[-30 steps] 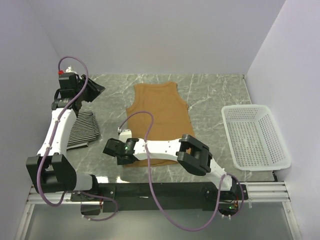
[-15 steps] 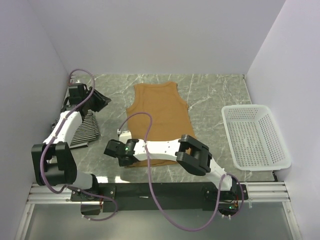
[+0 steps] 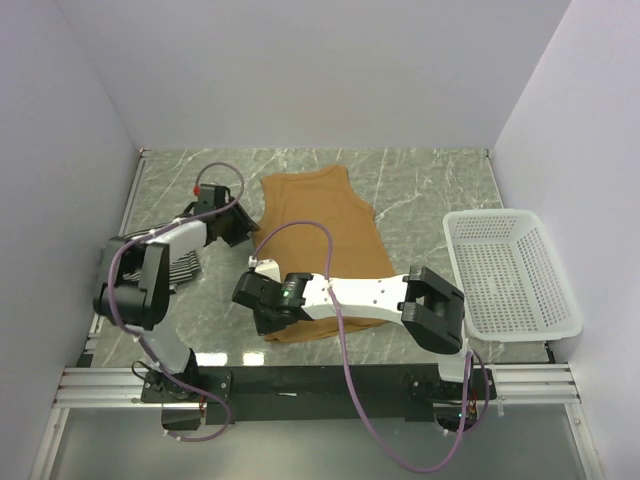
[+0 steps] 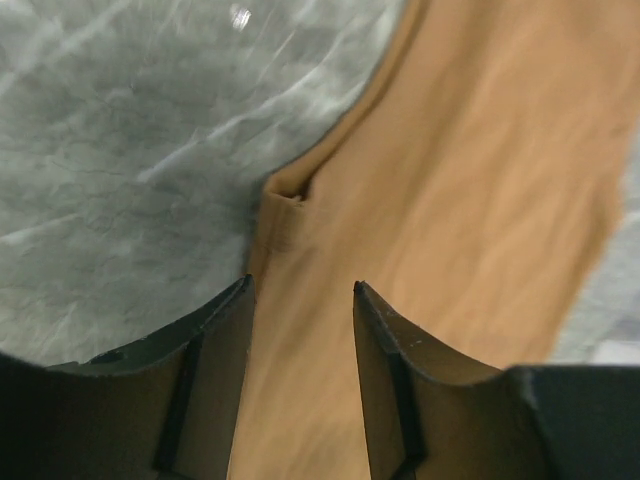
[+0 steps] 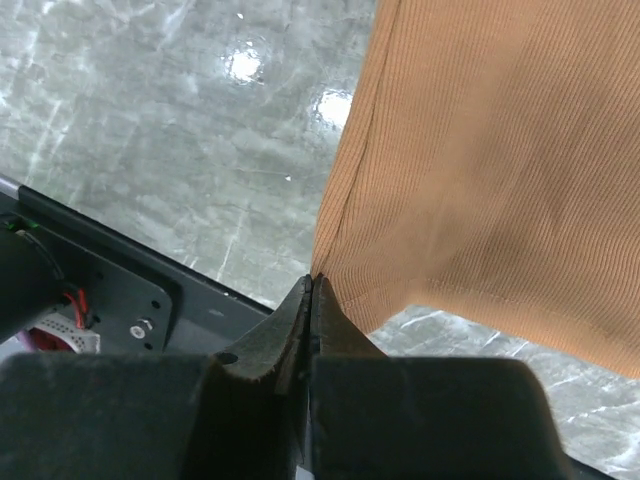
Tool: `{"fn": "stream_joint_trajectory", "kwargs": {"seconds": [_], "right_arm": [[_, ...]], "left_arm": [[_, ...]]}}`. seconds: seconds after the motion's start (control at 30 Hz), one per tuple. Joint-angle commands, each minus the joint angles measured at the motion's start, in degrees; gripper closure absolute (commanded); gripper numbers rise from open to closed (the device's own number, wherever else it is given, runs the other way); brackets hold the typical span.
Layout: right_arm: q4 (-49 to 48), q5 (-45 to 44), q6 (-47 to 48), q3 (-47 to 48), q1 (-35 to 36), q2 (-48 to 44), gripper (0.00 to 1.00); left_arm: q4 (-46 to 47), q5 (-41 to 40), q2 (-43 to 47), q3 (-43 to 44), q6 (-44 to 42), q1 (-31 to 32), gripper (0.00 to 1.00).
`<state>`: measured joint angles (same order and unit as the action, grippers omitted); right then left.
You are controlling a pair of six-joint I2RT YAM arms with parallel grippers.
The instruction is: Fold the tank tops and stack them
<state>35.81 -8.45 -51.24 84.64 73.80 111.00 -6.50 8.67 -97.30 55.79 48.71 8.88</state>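
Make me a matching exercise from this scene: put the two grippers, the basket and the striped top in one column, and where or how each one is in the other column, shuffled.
Column one
1. left gripper
2. right gripper
3. white mesh basket
4. striped tank top

Column two
A. at the right side of the table, nothing in it
B. shut on the near corner of the tan tank top
C. lying at the left side of the table
D. open, over the tan tank top's left edge

Pairs: 1-D, 2-B, 3-A, 4-C
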Motion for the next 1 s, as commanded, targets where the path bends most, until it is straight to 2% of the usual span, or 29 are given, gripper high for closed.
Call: {"fn": "stream_joint_trajectory", "kwargs": {"seconds": [0.0,0.27,0.6,0.97], "right_arm": [[-1.62,0.98,0.71,-1.41,-0.59,-2.8,1.0],[-2.59,1.06,0.18,-3.25,-1.2,-3.86,1.0],[-2.15,2.82,0.53,0.43,-1.46,-1.58,1.0],[-5.14,12.04,-0.26,8.25,-1.47,5.89,1.0]], "left_arm": [[1.75,-4.18,-2.72,3.88,-1.51,0.96,0.51],[-0.26,-5.85,-7.11,6.87,-2.56,1.4,0.58],[-2.81,-6.9,-8.79,9.86,-3.97,1.57,0.99],[-10.9,-15.08,-8.61,15.4,-4.24,-1.93,0.99]]}}
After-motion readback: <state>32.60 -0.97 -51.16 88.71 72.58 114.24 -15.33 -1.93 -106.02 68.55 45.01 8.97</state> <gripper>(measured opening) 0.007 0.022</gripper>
